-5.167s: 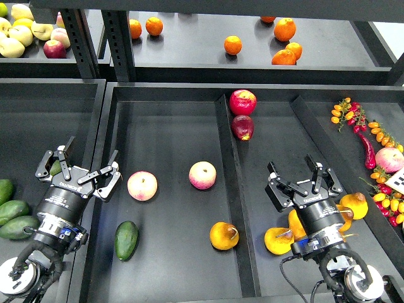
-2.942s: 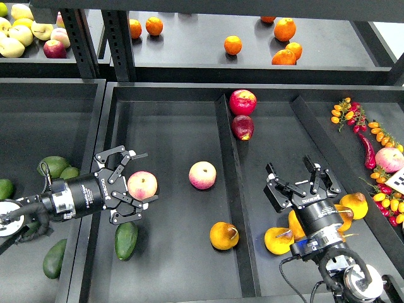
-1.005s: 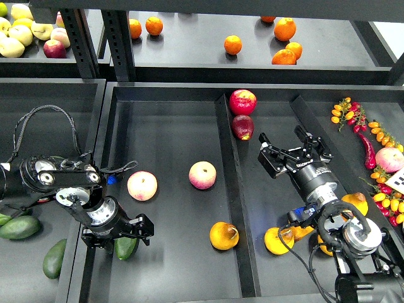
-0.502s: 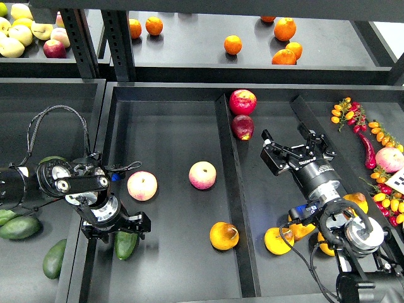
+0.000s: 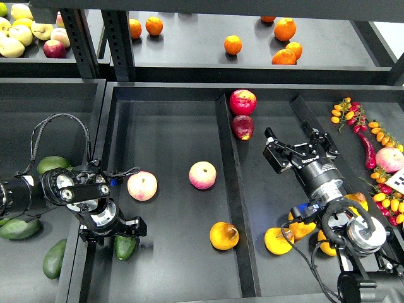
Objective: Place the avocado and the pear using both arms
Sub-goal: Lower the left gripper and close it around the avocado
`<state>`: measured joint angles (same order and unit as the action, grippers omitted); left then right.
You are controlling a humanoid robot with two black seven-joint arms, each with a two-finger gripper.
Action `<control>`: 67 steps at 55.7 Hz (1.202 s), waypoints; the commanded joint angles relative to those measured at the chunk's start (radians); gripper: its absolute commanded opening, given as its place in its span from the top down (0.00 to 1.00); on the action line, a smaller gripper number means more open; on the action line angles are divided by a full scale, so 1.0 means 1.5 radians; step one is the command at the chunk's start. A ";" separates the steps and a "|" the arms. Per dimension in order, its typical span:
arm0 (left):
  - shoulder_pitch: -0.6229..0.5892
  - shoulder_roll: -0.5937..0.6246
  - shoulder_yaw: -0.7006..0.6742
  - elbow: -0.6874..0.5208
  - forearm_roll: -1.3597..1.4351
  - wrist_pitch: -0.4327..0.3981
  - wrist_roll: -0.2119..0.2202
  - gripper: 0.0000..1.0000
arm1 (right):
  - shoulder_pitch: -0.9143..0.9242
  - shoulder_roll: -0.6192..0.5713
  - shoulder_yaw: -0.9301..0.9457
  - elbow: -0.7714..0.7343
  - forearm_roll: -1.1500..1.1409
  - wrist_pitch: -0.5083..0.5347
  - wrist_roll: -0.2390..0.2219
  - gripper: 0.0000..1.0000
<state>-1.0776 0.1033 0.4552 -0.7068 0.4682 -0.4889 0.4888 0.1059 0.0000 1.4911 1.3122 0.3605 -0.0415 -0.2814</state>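
The dark green avocado (image 5: pixel 125 247) lies at the front left of the large middle tray (image 5: pixel 170 278). My left gripper (image 5: pixel 113 231) points down right over its far end, jaws open and spread to either side, hiding the fruit's top. The pear (image 5: pixel 224 235), golden orange with a dark stem, lies at the front of the same tray next to the divider (image 5: pixel 235 202). My right gripper (image 5: pixel 300 149) is open and empty, in the compartment right of the divider, well behind the pear.
Two peaches (image 5: pixel 142 186) (image 5: pixel 202 175) lie mid-tray. Two red apples (image 5: pixel 242 101) sit at the back by the divider. More orange pears (image 5: pixel 278 240) lie under my right arm. Green fruit (image 5: pixel 20 228) fills the left bin; oranges (image 5: pixel 233 45) sit on the shelf.
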 commanded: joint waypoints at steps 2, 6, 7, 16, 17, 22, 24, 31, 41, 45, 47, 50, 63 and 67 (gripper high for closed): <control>0.003 -0.013 -0.005 0.016 0.002 0.000 0.000 0.01 | 0.000 0.000 0.000 0.000 0.000 0.000 -0.001 0.00; 0.006 -0.022 -0.007 0.021 0.002 0.000 0.000 0.01 | 0.000 0.000 0.000 0.001 0.000 0.001 -0.001 0.00; 0.007 -0.025 -0.007 0.023 0.002 0.000 0.000 0.02 | 0.000 0.000 0.000 0.000 0.001 0.001 -0.001 0.00; 0.015 -0.043 -0.011 0.043 0.001 0.000 0.000 0.06 | 0.000 0.000 0.000 0.001 0.001 0.004 -0.001 0.00; 0.015 -0.045 -0.011 0.046 0.001 0.000 0.000 0.08 | 0.000 0.000 0.000 0.001 0.001 0.004 -0.001 0.00; 0.015 -0.050 -0.014 0.061 0.002 0.000 0.000 0.16 | 0.000 0.000 0.000 0.001 0.001 0.004 -0.001 0.00; 0.015 -0.053 -0.015 0.068 0.002 0.000 0.000 0.20 | 0.000 0.000 0.000 0.001 0.001 0.004 -0.001 0.00; 0.016 -0.064 -0.028 0.098 0.000 0.000 0.000 0.28 | 0.000 0.000 0.000 0.001 0.001 0.005 -0.001 0.00; 0.015 -0.066 -0.032 0.117 -0.002 0.000 0.000 0.43 | 0.000 0.000 0.000 0.001 0.001 0.006 -0.001 0.00; 0.016 -0.066 -0.034 0.117 -0.004 0.000 0.000 0.48 | 0.000 0.000 0.000 0.001 0.001 0.006 -0.001 0.00; 0.016 -0.066 -0.034 0.117 -0.004 0.000 0.000 0.50 | 0.000 0.000 0.000 0.001 0.002 0.006 -0.001 0.00; 0.017 -0.066 -0.034 0.117 -0.005 0.000 0.000 0.54 | 0.000 0.000 0.000 0.000 0.002 0.006 -0.001 0.00; 0.028 -0.066 -0.046 0.117 -0.006 0.000 0.000 0.76 | 0.000 0.000 0.000 0.001 0.004 0.006 -0.001 0.00; 0.028 -0.066 -0.046 0.117 -0.013 0.000 0.000 0.85 | 0.000 0.000 0.000 0.001 0.004 0.006 -0.001 0.00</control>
<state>-1.0374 0.0043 0.3869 -0.5295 0.4592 -0.4885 0.4888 0.1059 0.0000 1.4910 1.3131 0.3664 -0.0322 -0.2823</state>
